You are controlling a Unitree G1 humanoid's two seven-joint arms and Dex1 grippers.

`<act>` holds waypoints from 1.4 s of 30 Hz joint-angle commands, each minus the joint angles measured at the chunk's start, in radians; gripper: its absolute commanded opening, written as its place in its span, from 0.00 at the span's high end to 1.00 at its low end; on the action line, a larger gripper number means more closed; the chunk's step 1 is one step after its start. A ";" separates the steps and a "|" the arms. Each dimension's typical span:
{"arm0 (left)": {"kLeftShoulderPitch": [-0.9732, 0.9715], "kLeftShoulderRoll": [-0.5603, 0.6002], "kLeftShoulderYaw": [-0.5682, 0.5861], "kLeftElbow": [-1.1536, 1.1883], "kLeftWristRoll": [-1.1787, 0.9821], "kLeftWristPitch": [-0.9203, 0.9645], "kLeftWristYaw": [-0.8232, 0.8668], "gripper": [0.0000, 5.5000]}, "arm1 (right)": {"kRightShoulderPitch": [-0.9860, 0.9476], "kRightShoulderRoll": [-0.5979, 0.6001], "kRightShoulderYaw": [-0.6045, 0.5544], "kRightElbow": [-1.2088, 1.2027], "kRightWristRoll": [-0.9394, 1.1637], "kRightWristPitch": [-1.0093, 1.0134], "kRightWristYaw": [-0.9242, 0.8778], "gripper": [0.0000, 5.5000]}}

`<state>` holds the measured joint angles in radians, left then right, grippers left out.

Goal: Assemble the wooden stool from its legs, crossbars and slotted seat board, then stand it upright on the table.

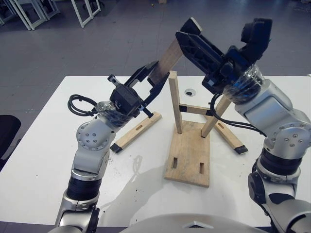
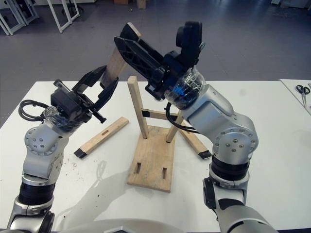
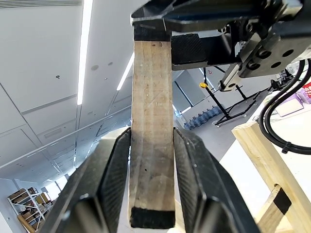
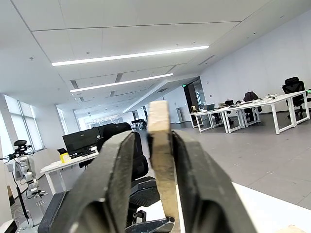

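Left pincer [image 1: 154,80] and right pincer [image 1: 186,32] both clamp one crossbar [image 1: 167,59] aloft; judged next: seat it squarely in a free leg slot.

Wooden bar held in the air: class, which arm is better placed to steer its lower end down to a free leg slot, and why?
Left, probably. The left claw grips the bar at its lower end, nearer the seat board; the right claw holds the top end, high up.

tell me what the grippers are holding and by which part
One wooden bar, raised: left gripper at its lower end, right gripper at its upper end.
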<state>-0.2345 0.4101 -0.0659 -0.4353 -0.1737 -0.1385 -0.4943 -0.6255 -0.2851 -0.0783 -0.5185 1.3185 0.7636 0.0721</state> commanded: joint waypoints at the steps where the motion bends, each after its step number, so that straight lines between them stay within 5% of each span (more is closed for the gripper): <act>1: 0.002 -0.003 0.003 0.006 0.010 -0.006 -0.004 0.76 | -0.010 -0.006 -0.004 0.007 0.014 0.002 -0.015 0.90; 6: 0.005 -0.002 -0.001 -0.004 0.012 -0.009 -0.005 0.76 | -0.006 -0.017 -0.003 0.021 -0.028 0.002 -0.027 0.92; 13: 0.016 0.014 0.003 0.021 0.062 -0.041 -0.003 0.52 | -0.006 -0.018 -0.025 0.029 0.001 0.002 -0.043 0.92; 21: 0.210 0.034 0.075 0.208 0.131 -0.180 0.025 0.51 | 0.016 -0.245 -0.253 0.031 0.093 -0.001 -0.054 0.92; 26: 0.244 0.027 0.073 0.257 0.160 -0.220 0.046 0.51 | 0.027 -0.320 -0.334 0.146 -0.093 -0.096 -0.048 0.92; 33: 0.240 0.029 0.064 0.284 0.170 -0.229 0.047 0.51 | 0.211 -0.424 -0.186 0.229 -0.476 -0.121 0.092 0.92; 42: 0.235 0.029 0.045 0.295 0.173 -0.226 0.039 0.51 | 0.378 -0.369 -0.004 0.291 -0.685 -0.132 0.254 0.92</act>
<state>0.0051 0.4373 -0.0076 -0.1506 -0.0158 -0.3628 -0.4479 -0.2576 -0.6692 -0.1038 -0.2549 0.6702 0.6399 0.3040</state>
